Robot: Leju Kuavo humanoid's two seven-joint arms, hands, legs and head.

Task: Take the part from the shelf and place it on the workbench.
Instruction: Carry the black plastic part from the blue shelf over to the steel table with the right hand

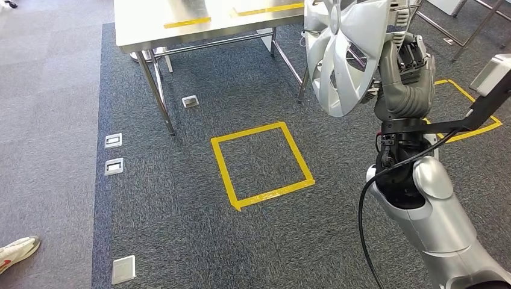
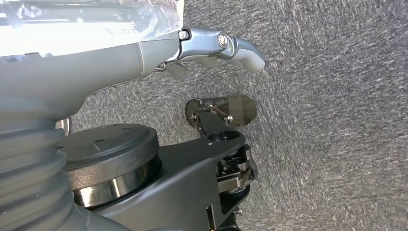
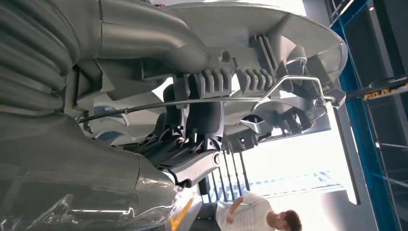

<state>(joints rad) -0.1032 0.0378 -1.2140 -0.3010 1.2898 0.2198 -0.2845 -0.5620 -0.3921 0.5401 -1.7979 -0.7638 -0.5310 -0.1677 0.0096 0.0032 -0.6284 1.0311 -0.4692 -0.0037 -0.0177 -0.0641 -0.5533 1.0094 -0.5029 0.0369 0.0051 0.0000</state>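
The part is a silver wheel cover (image 1: 343, 54), held upright in the air at the upper right of the head view. My right hand (image 1: 410, 66) grips it from behind at the rim, with the arm raised. In the right wrist view the ribbed back of the wheel cover (image 3: 269, 29) and its wire ring lie against my dark fingers (image 3: 192, 120). The steel workbench (image 1: 181, 24), with yellow tape marks on top, stands ahead to the left of the cover. My left hand (image 2: 207, 48) hangs over grey carpet with nothing in it.
A yellow taped square (image 1: 262, 164) marks the carpet in front of the workbench legs (image 1: 155, 90). Floor sockets (image 1: 113, 140) lie along the left. A person's shoe (image 1: 18, 250) is at the lower left. Another taped outline (image 1: 476, 114) lies right. A person in white (image 3: 255, 214) stands beyond the cover.
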